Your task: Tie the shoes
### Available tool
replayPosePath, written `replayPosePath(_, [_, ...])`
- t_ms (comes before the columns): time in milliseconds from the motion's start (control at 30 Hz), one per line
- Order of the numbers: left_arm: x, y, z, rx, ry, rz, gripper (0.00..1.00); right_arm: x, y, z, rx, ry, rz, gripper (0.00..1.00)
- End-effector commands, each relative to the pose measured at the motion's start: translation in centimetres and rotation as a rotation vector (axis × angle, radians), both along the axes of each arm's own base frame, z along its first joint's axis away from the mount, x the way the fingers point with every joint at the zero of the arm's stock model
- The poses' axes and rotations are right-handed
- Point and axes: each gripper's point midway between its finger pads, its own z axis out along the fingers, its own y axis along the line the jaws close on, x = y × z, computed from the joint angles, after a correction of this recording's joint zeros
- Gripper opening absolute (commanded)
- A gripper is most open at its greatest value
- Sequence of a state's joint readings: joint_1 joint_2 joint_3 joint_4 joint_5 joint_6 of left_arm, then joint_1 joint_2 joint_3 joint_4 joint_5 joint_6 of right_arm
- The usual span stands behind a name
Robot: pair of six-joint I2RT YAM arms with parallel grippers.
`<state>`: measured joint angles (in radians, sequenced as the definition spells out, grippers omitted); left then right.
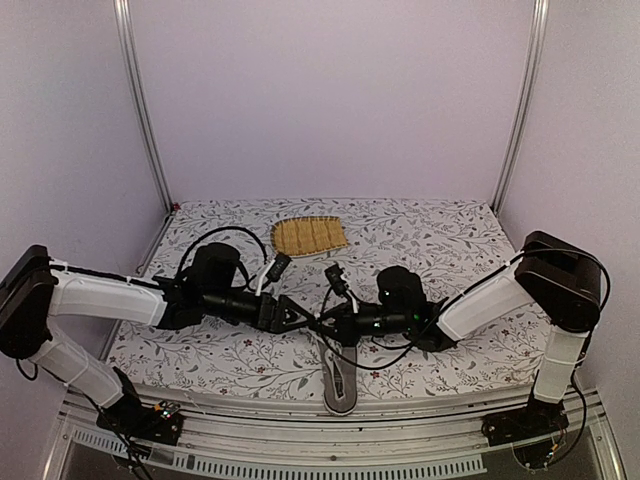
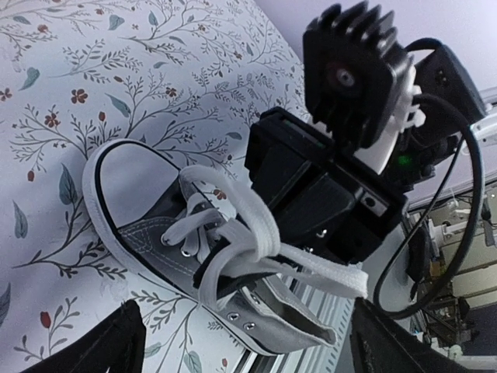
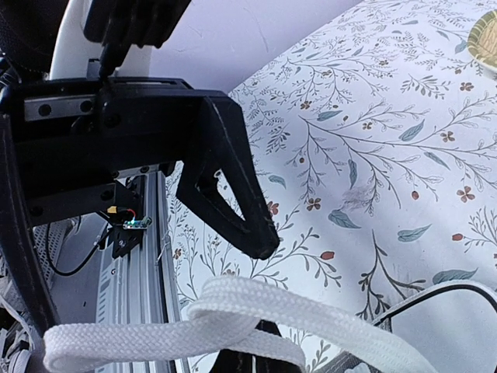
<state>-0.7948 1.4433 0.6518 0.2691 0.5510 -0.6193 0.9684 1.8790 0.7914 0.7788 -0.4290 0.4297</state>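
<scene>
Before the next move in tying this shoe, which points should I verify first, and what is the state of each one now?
1. Left claw open and holding nothing: ok.
2. Right claw shut on the white lace: ok.
3. Bow finished: not ok; only loose crossings show on the sneaker.
4. Sneaker fully on the table: not ok; its heel reaches over the near edge.
5. Bamboo mat away from both arms: ok; it lies toward the far side.
</scene>
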Motion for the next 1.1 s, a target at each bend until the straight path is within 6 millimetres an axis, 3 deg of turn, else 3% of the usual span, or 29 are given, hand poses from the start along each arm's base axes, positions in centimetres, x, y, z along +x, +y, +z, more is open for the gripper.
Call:
replayPosePath(0, [-0.6, 1.1, 0.1, -0.006, -0.043, -0.036, 0.92, 0.1, -0.3, -0.7, -0.004, 0.015, -0.001, 0.02])
replayPosePath(100, [-0.4, 1.5, -0.3, -0.001, -0.040, -0.024, 0.85, 0.1, -0.3, -0.7, -0.009, 0.015, -0.002, 0.02])
replayPosePath(333, [-0.1, 1.9, -0.7, -0.007, -0.029, -0.008, 0.46, 0.5, -0.4, -0.8, -0.014, 0.016, -0.013, 0.02])
replayPosePath(500, [0.3, 2.2, -0.8, -0.029, -0.076, 0.021, 0.37, 0.6, -0.4, -0.7, -0.015, 0.015, -0.019, 0.02])
replayPosePath(667, [0.0, 2.6, -2.5, -0.042, -0.136, 0.046, 0.29, 0.8, -0.4, -0.6, -0.013, 0.016, -0.022, 0.02])
replayPosePath(867, [-1.1, 0.6, -3.8, 0.003, -0.261, 0.021, 0.28, 0.8, -0.5, -0.6, -0.013, 0.018, -0.022, 0.02])
replayPosePath(1067, [-0.7, -0.1, -5.7, 0.066, -0.298, 0.033, 0.23, 0.8, -0.4, -0.6, -0.012, 0.018, -0.021, 0.02])
